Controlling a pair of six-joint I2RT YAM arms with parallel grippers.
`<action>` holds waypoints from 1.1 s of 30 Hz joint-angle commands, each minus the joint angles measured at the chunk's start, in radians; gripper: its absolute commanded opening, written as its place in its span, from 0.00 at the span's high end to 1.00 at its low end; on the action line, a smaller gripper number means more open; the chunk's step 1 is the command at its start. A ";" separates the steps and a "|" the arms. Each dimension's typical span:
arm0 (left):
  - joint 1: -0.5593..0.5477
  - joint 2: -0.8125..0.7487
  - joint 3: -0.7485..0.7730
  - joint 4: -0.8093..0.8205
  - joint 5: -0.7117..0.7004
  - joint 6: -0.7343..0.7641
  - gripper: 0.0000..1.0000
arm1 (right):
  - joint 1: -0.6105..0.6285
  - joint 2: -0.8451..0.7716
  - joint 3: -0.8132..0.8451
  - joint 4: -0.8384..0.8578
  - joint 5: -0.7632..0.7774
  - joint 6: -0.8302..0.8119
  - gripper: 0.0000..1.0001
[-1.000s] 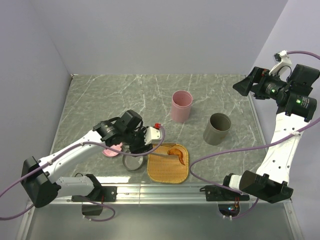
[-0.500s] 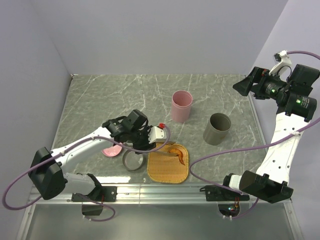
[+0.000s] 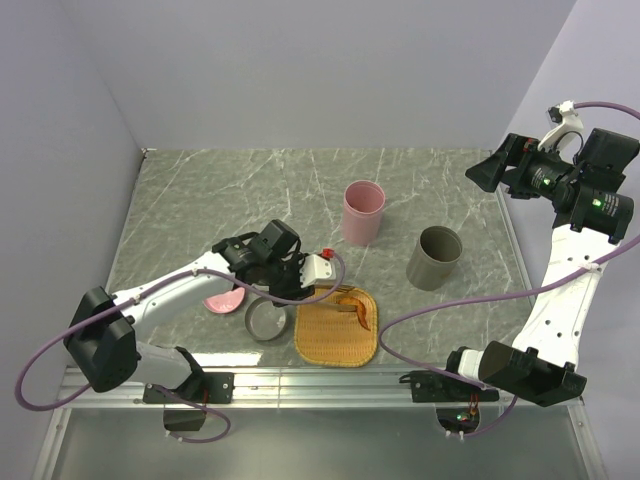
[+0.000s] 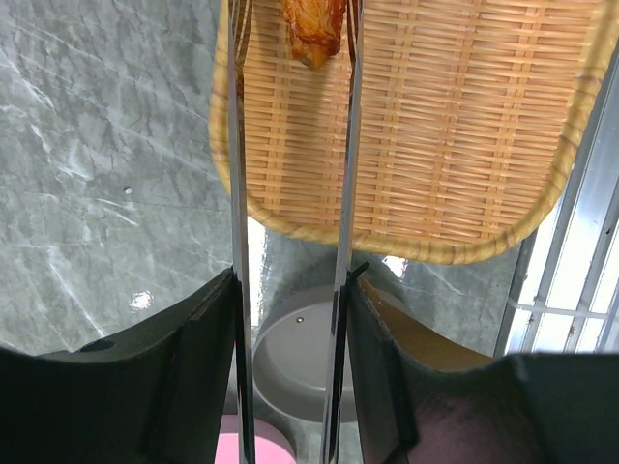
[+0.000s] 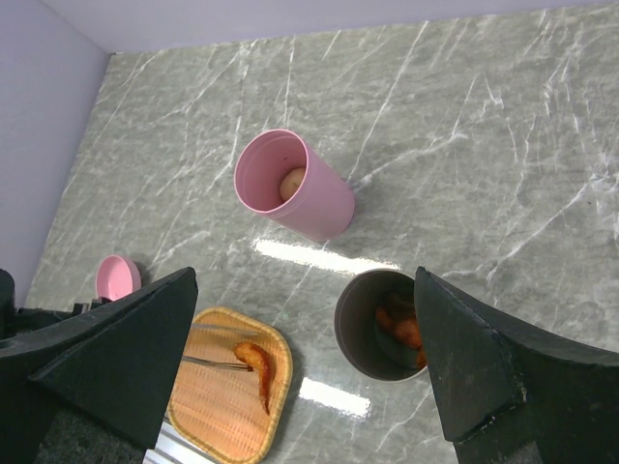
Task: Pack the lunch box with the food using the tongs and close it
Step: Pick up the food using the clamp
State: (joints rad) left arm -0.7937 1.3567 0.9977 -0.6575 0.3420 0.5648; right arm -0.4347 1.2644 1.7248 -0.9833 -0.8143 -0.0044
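My left gripper [image 3: 305, 280] [image 4: 293, 278] is shut on the silver tongs [image 4: 346, 174], whose two arms reach out over the woven tray [image 4: 455, 145]. A brown-orange food piece [image 4: 314, 29] [image 3: 358, 308] lies on the tray between the tong tips, touching one arm, with a gap to the other. The tall pink cup [image 3: 362, 212] [image 5: 290, 184] holds a pale beige ball [image 5: 290, 181]. Orange-brown food [image 5: 406, 329] sits inside the tall grey cup [image 3: 435, 258] [image 5: 363, 333]. High at the back right, my right gripper [image 3: 490, 172] [image 5: 306, 280] hangs open, holding nothing.
A shallow grey dish [image 3: 265, 322] [image 4: 290, 353] lies under my left wrist, just left of the tray [image 3: 337, 340]. A shallow pink dish [image 3: 222, 302] [image 5: 116, 277] lies beside it. The metal rail at the table's near edge [image 3: 330, 380] runs close to the tray.
My left arm has lowered and shifted slightly right, keeping the tong tips over the tray by the food piece. The tongs have been squeezed slightly narrower. The right arm has not moved.
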 commanded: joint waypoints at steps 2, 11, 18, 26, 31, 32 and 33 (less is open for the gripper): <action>-0.019 -0.018 -0.013 0.027 0.019 0.032 0.49 | -0.002 -0.007 0.007 0.020 -0.013 0.000 0.00; -0.101 -0.050 -0.065 0.047 -0.038 0.017 0.51 | -0.002 -0.017 -0.005 0.025 -0.008 0.000 0.00; -0.101 -0.042 -0.082 0.075 -0.064 0.012 0.63 | -0.003 -0.019 -0.005 0.021 -0.003 -0.003 0.00; -0.099 -0.094 -0.050 0.039 -0.046 -0.009 0.80 | -0.003 -0.023 -0.011 0.026 -0.003 -0.003 0.00; -0.099 -0.142 -0.044 0.007 -0.054 -0.029 0.86 | -0.001 -0.028 -0.019 0.034 -0.011 0.003 0.00; -0.099 -0.146 -0.047 0.003 -0.055 -0.028 0.89 | -0.002 -0.026 -0.018 0.034 -0.011 0.003 0.00; -0.098 -0.152 -0.048 0.001 -0.057 -0.029 0.90 | -0.002 -0.030 -0.018 0.034 -0.010 0.003 0.00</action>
State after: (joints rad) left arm -0.8932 1.2488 0.9165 -0.6525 0.2817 0.5549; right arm -0.4347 1.2617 1.7084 -0.9810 -0.8135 -0.0044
